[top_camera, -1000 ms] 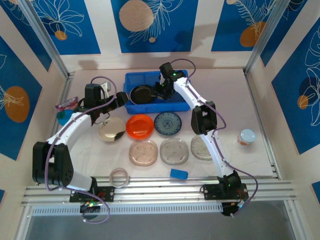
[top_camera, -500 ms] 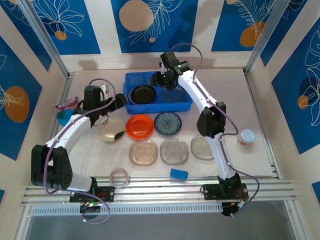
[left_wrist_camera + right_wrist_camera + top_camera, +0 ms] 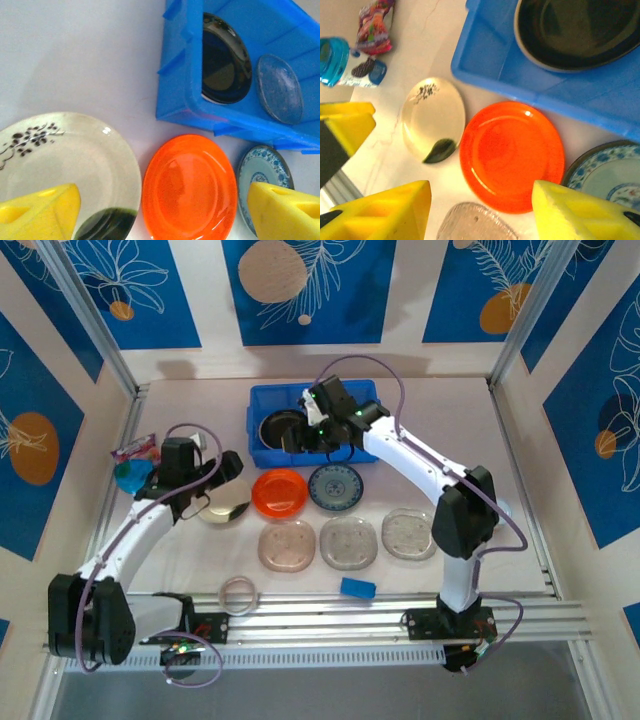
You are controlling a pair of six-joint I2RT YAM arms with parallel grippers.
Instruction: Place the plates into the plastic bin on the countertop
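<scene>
Blue plastic bin (image 3: 262, 395) is set at the 12 o'clock end of the counter (image 3: 460, 430). A black plate (image 3: 275, 427) is seen inside it, toward the 9 o'clock wall. In the left wrist view a clear plate (image 3: 280, 89) is noted in the same bin, just beside the black plate at its 3 o'clock.

Plates outside the bin, all flat on the counter:
- Orange plate (image 3: 280, 492), just at 6 o'clock of the bin's near wall.
- Silver plate (image 3: 225, 508), near the orange plate at its 9 o'clock; a dark leaf design is carried on its surface.
- Blue-white patterned plate (image 3: 335, 487), just beside the orange plate at its 3 o'clock.
- Three translucent plates (image 3: 287, 545) (image 3: 348, 542) (image 3: 408, 533), laid in a row further toward 6 o'clock, slightly apart from one another.

A translucent ring (image 3: 239, 592) and a blue block (image 3: 357, 587) are found near the rail at 6 o'clock. A snack packet (image 3: 132, 450) is seen at the 9 o'clock edge.

Left gripper (image 3: 225, 472) is held over the 12 o'clock edge of the silver plate. In its wrist view the fingers are spread wide and nothing is held; the orange plate is framed between them.

Right gripper (image 3: 298, 438) is held above the bin's near wall, by the black plate. In its wrist view the jaws are partly open and empty, with the orange plate below between the fingers.
</scene>
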